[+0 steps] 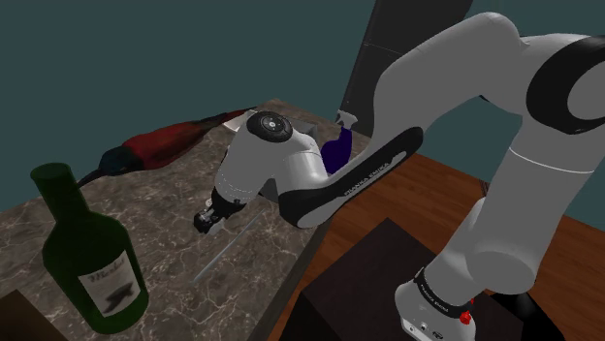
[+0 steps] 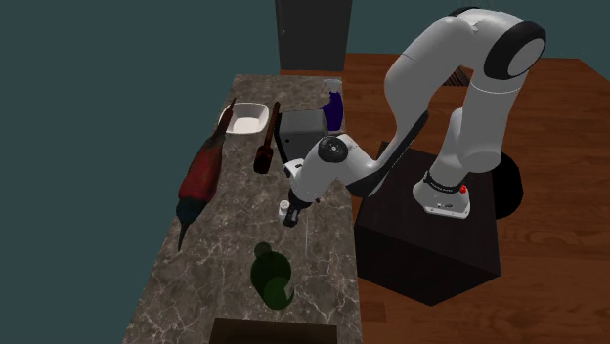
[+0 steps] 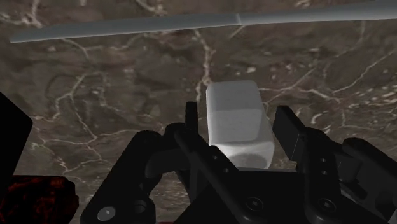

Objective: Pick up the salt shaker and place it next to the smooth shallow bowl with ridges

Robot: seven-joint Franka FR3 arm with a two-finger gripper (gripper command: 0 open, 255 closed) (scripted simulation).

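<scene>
The salt shaker (image 3: 234,118) is a small white block standing upright on the dark marble counter (image 2: 225,264). My black gripper (image 3: 239,127) comes down on it from above, one open finger on each side of it, not yet touching it. In the second exterior view the shaker (image 2: 283,207) peeks out beside the gripper (image 2: 289,217), near the middle of the counter's width. In the shoulder view the gripper (image 1: 205,224) is low over the counter. The white shallow bowl (image 2: 247,118) sits at the far end of the counter, well away from the shaker.
A green bottle (image 2: 272,279) stands close to the gripper; a thin grey rod (image 3: 191,25) lies beside the shaker. A red, bird-like object (image 2: 198,176), a brown tool (image 2: 266,151), a dark box (image 2: 301,132) and a purple object (image 2: 332,107) lie toward the bowl.
</scene>
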